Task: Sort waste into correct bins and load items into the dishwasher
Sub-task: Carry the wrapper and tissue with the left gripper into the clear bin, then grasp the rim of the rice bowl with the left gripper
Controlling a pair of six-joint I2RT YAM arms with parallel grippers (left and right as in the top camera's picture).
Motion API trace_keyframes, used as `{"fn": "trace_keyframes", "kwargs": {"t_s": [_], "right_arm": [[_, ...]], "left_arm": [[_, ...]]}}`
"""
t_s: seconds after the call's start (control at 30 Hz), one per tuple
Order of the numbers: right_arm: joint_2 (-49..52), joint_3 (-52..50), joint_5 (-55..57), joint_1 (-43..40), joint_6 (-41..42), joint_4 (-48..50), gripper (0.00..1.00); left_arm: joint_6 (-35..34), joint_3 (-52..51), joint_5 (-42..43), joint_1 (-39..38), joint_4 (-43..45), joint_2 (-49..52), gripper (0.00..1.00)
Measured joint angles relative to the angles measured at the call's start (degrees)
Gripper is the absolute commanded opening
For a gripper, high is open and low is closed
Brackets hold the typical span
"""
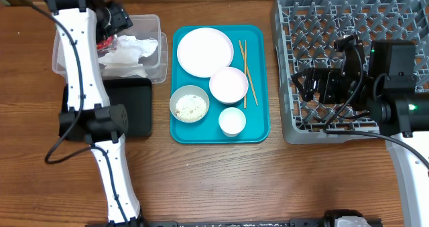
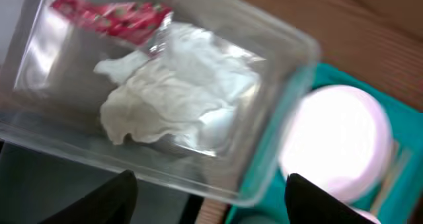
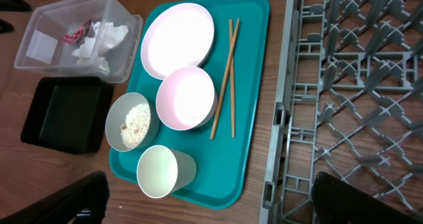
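Note:
The clear tub at the back left holds crumpled white napkins and a red wrapper; both show in the left wrist view, napkins and wrapper. The black tray lies in front of it. My left gripper hovers open and empty above the tub. On the teal tray sit the plate, an empty bowl, a bowl of rice, a cup and chopsticks. My right gripper is open and empty over the grey dish rack.
The right wrist view shows the teal tray, the plate, the cup, the rice bowl and the rack's edge. Bare wooden table lies in front of the tray.

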Motion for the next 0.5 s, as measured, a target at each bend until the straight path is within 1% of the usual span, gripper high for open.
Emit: {"fn": "trace_keyframes", "kwargs": {"t_s": [0.07, 0.17, 0.23, 0.37, 0.5], "right_arm": [[-0.02, 0.00, -0.46, 0.00, -0.02, -0.02, 1.00], [0.00, 0.00, -0.87, 0.00, 0.00, -0.09, 1.00], [0.00, 0.00, -0.98, 0.00, 0.00, -0.48, 1.00], [0.00, 0.00, -1.03, 0.00, 0.00, -0.96, 1.00], [0.00, 0.00, -1.03, 0.00, 0.00, -1.05, 1.00]], "left_arm": [[3.04, 1.42, 3.17, -0.42, -0.09, -2.51, 0.74], [5.40, 1.25, 5.62, -1.95, -0.07, -6.56, 0.75], [6.32, -0.20, 6.49, -3.89, -0.02, -9.84, 0.73], [7.45, -8.07, 8.24, -10.71, -0.04, -18.45, 0.72], [8.83, -16.41, 7.89, -19.34, -0.11, -22.77, 0.73]]}}
